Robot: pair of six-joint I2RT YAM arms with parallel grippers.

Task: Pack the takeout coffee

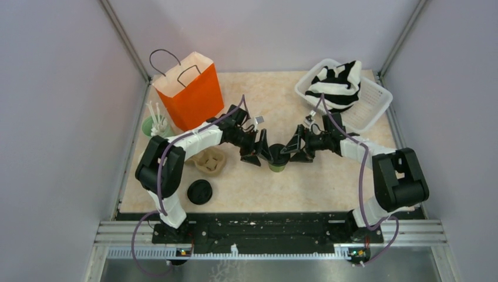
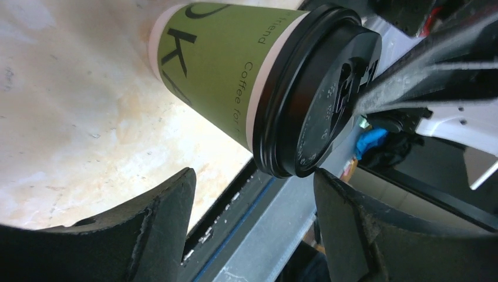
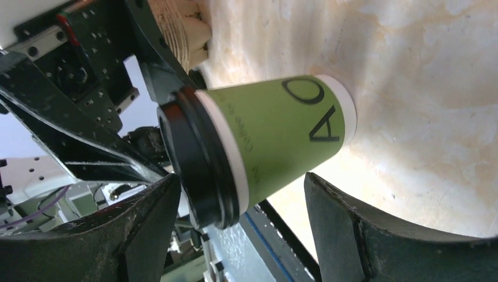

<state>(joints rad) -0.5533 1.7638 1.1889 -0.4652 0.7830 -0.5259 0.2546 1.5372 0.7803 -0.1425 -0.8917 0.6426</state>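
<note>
Found the takeout coffee [image 1: 277,158] upright near the middle of the counter [image 1: 270,94], base down on the pale stone-patterned surface, black lid seated on top, dark lettering on the green wall. Saw it flanked from both sides: the left hand [image 1: 262,154] just beside it on the left, the right hand [image 1: 295,150] just beside it on the right, both reaching in low towards each other.

Found the left hand [image 2: 252,176] released, with fingers [image 2: 164,223] spread wide and the lidded end of the cup [image 2: 235,76] sitting ahead of the tips, in line with the gap. Saw no pad pressed against it there. Found the right hand [image 3: 242,179] released as well, spread just as wide, with the cup [image 3: 276,135] ahead of the gap and the lid close to one tip. Could not tell whether that tip touched the lid.

Noted an orange paper bag [image 1: 191,94] standing open at the far left of the counter, and a green cup [image 1: 154,124] holding white sticks just left of it. Noted a cardboard cup carrier [image 1: 209,161] under the left arm and a loose black lid [image 1: 199,191] nearer the front edge. Noted a white basket [image 1: 376,103] at the far right with a striped cloth [image 1: 340,82] heaped in it.
</note>
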